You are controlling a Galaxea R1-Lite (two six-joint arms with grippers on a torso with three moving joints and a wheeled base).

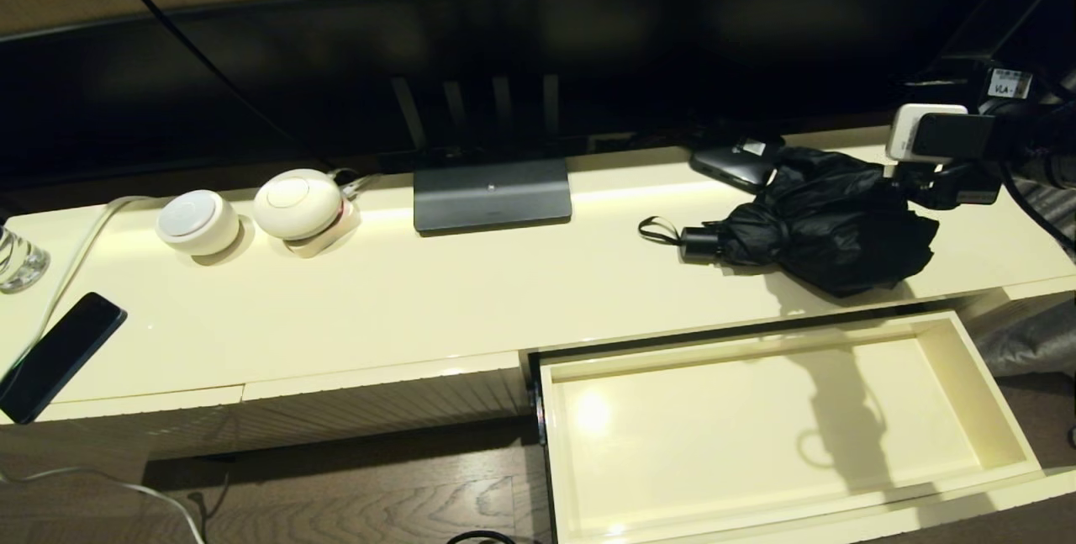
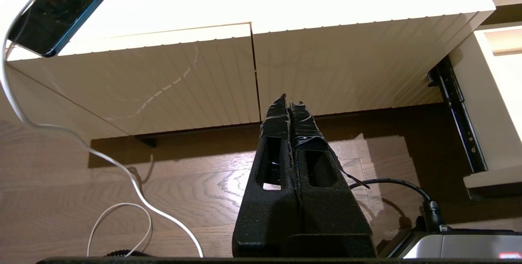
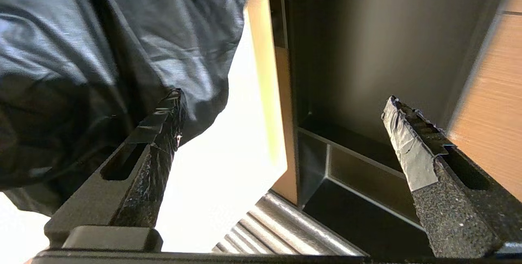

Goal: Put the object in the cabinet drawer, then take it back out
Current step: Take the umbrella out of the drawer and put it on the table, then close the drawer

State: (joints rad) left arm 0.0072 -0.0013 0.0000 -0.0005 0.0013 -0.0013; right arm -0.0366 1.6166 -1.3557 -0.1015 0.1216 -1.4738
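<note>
The black umbrella (image 1: pixel 828 229) lies on the cream cabinet top at the right. Its bunched canopy points right, and its short handle (image 1: pixel 699 243) and wrist loop (image 1: pixel 656 229) point left. In front of it the cabinet drawer (image 1: pixel 1000 409) is pulled out, its smooth interior holding nothing. My right gripper (image 1: pixel 912 182) hovers open at the canopy's right end. In the right wrist view one of its fingers (image 3: pixel 163 133) lies against the umbrella fabric (image 3: pixel 81 52), and nothing is between the jaws (image 3: pixel 284 98). My left gripper (image 2: pixel 287 103) is shut and empty, low before the ribbed panels (image 2: pixel 163 84).
A flat black phone (image 1: pixel 59 355) with a white cable (image 2: pixel 122 170) lies at the top's left end. Two round white devices (image 1: pixel 197 223) and a glass (image 1: pixel 17 258) stand nearby. A grey router sits centre back, and a small black box (image 1: pixel 731 164) lies behind the umbrella.
</note>
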